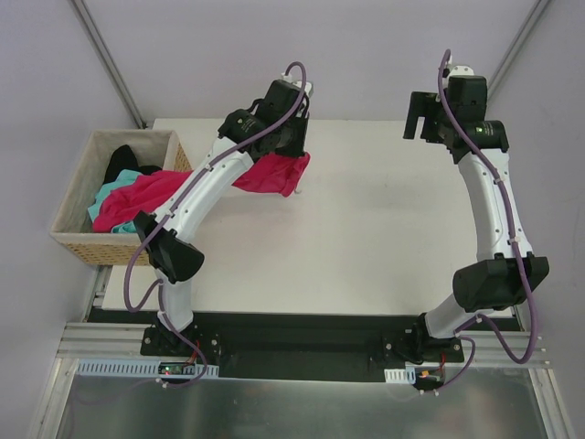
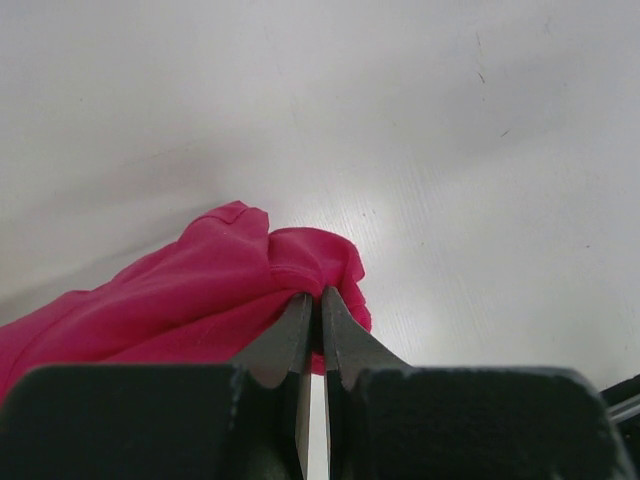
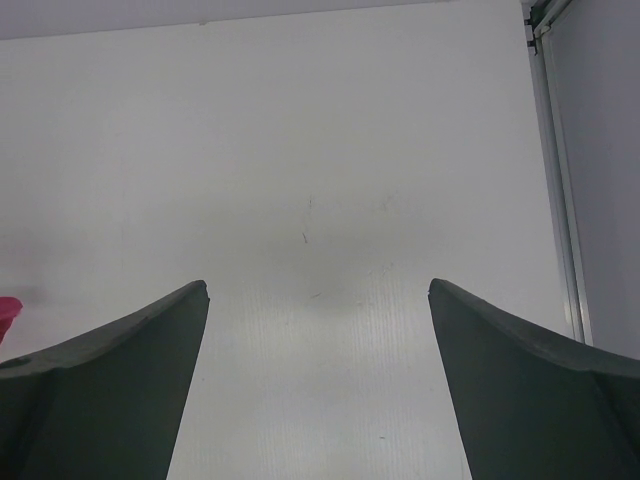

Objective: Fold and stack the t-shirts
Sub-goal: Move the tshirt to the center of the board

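A: From above?
B: The crimson t-shirt (image 1: 274,174) stretches from the basket (image 1: 73,242) out over the table (image 1: 366,229), its middle hidden under the left arm (image 1: 215,183).
A: Left wrist?
B: The left gripper (image 2: 312,296) pinches its bunched edge, fingers pressed together.
A: Right wrist?
B: The right gripper (image 3: 318,287) is spread wide above the table, its fingers cut off by the frame.

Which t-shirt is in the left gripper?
The crimson t-shirt, pinched in the shut left gripper above the table; the teal t-shirt and black t-shirt lie in the basket.

Basket (image 1: 87,247): at the counter's (image 1: 366,238) left edge, t-shirts (image 1: 123,165) inside.
Draped t-shirt (image 1: 274,172): from basket across counter's far-left part.
Right pincer (image 1: 420,117): above counter's far-right part.
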